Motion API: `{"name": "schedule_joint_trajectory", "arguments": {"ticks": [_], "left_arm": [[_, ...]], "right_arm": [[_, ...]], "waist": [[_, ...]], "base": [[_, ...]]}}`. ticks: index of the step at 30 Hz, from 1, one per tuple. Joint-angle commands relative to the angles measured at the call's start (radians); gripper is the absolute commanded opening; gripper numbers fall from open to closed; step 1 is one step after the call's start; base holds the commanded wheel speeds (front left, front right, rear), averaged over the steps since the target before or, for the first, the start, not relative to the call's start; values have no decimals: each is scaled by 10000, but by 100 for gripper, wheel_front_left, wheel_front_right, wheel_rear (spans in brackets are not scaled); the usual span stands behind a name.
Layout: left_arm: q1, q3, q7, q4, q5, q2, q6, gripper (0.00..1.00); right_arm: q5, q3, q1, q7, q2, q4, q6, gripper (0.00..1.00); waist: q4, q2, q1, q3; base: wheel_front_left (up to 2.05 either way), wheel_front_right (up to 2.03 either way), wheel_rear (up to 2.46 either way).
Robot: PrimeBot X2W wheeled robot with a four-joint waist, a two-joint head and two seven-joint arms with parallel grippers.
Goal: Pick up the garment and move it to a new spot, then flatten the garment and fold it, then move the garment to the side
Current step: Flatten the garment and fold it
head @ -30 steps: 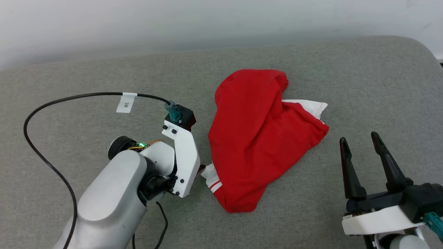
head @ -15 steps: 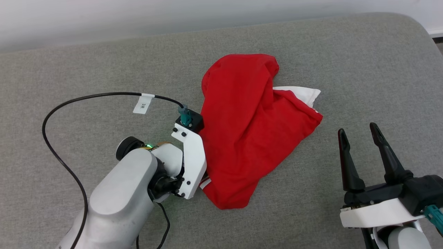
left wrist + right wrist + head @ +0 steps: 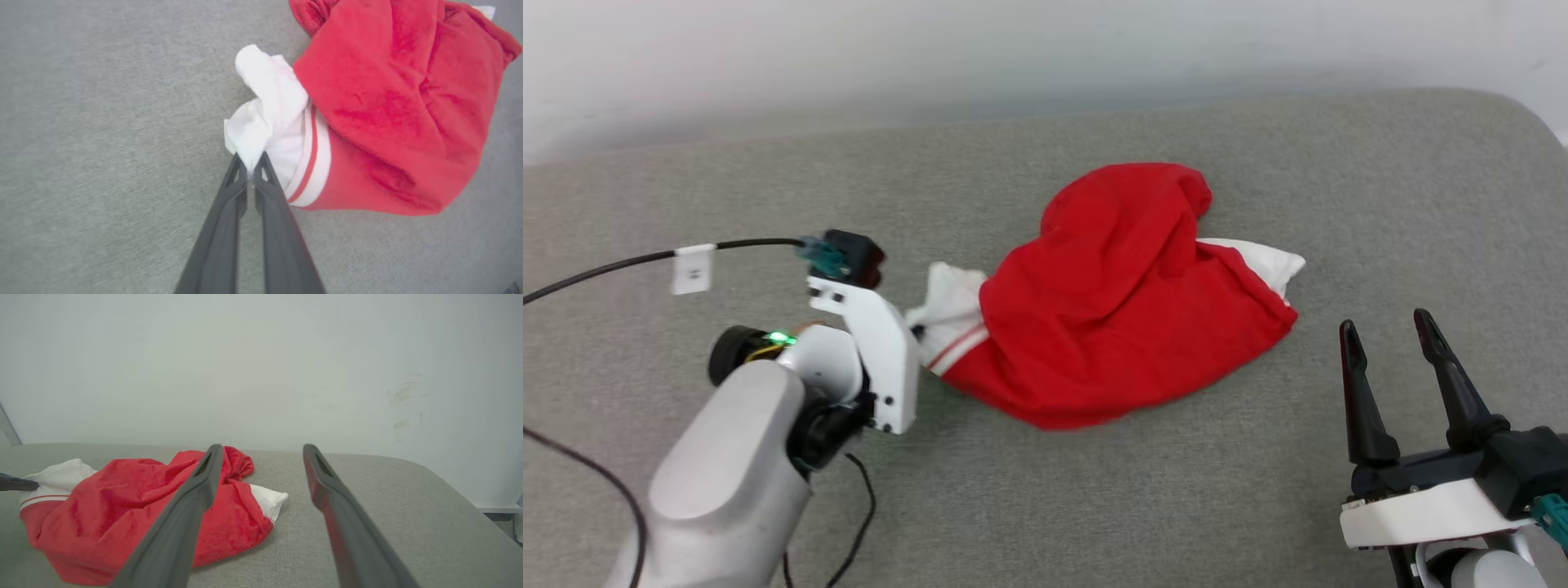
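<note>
- Fingers (image 3: pixel 231 204) of your left gripper (image 3: pixel 250 162) are pinched shut on the garment (image 3: pixel 388 102), at its white sleeve (image 3: pixel 273 102).
- It lies bunched on the grey cushion (image 3: pixel 1094 490); your right gripper (image 3: pixel 1385 320) stands wide open near it.
- Lift slowly so the sleeve won't slip.

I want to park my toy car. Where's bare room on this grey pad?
Bare pad: between the jersey and the right corner, along the wall behind it, and in front, across to the right gripper. Crowded: the left, where the left gripper pinches the white sleeve beside its cable.
</note>
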Motion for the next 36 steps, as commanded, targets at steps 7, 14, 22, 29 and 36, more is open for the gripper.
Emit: {"name": "schedule_joint_trajectory", "arguments": {"ticks": [7,14,22,29,36], "left_arm": [[882,775,-1211,-126,15,715,604,0],[2901,1150,-1757,-586,-437,1048,946,0],[4636,966,-2358,-1435,-691,629,1126,100],[4362,1235,-5062,-1944,274,482,1179,100],[4577,1176,-8194,-2341,1660,459,1258,100]], "right_arm": [[-178,-35,302,-20,9,110,-7,100],[-240,-145,495,-20,9,145,-7,100],[-313,-209,667,-20,9,237,-7,100],[-418,-250,754,-20,7,180,-7,100],[-416,-370,920,-20,7,15,-7,100]], "waist": [[724,-1,-1,-541],[1007,-1,-1,-789],[1258,-1,-1,-1061],[1378,-1,-1,-1298],[1438,-1,-1,-1596]], "base": [[0,0,0],[0,0,0],[0,0,0],[0,0,0],[0,0,0]]}}
